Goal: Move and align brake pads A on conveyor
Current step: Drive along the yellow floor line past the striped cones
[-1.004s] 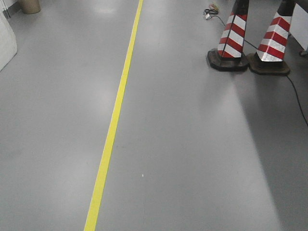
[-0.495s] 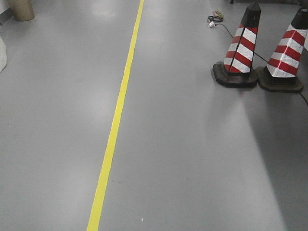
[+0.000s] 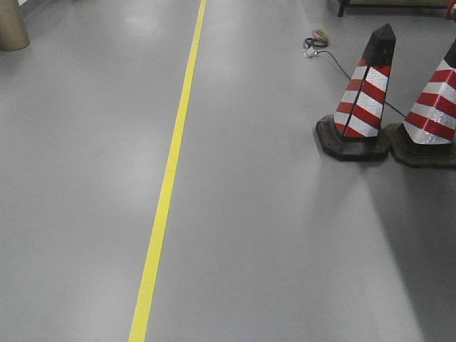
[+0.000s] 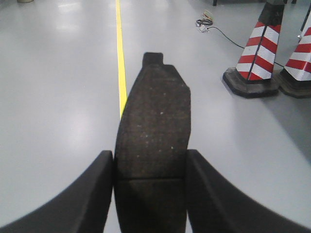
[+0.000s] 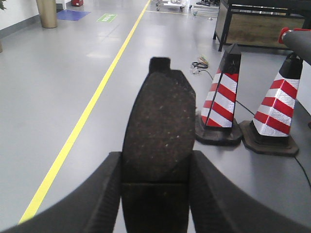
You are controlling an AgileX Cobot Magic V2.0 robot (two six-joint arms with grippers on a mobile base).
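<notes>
A tan cylindrical bin stands at the far left of the grey floor; its inside cannot be seen. The left gripper pinches the first brake pad between both fingers, and the pad juts forward above the floor near the yellow floor line. The right gripper clamps the second brake pad likewise, with red-and-white traffic cones beyond. Each pad is dark, rough, speckled and oblong, grooved across near the fingers, with a small tab at its far end.
</notes>
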